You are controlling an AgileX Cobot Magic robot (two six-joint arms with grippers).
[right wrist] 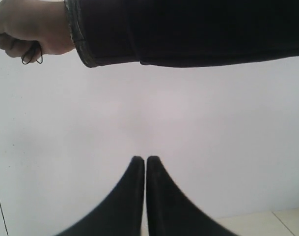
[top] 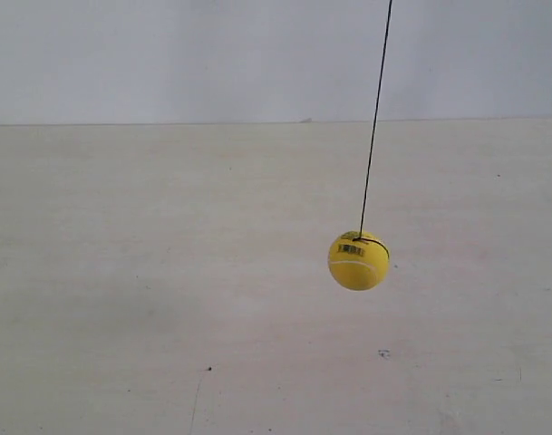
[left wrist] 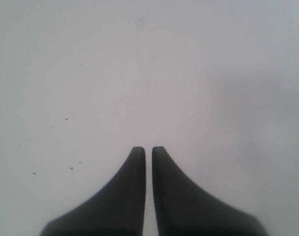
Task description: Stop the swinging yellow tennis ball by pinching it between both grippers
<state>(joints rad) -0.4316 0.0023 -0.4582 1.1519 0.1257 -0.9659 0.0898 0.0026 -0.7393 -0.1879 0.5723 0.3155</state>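
Tennis ball (top: pixel 358 260) hangs free on slanted string (top: pixel 375 118); left gripper (left wrist: pixel 149 149) and right gripper (right wrist: pixel 145 158), fingers nearly touching and empty, should meet it from opposite sides together.

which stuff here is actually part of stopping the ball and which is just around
Part of the job:
- yellow tennis ball
- the thin dark string it hangs on
- left gripper, shut
- right gripper, shut

Just around:
- pale surface under the ball
- wall behind
- person's hand and dark sleeve, in the right wrist view
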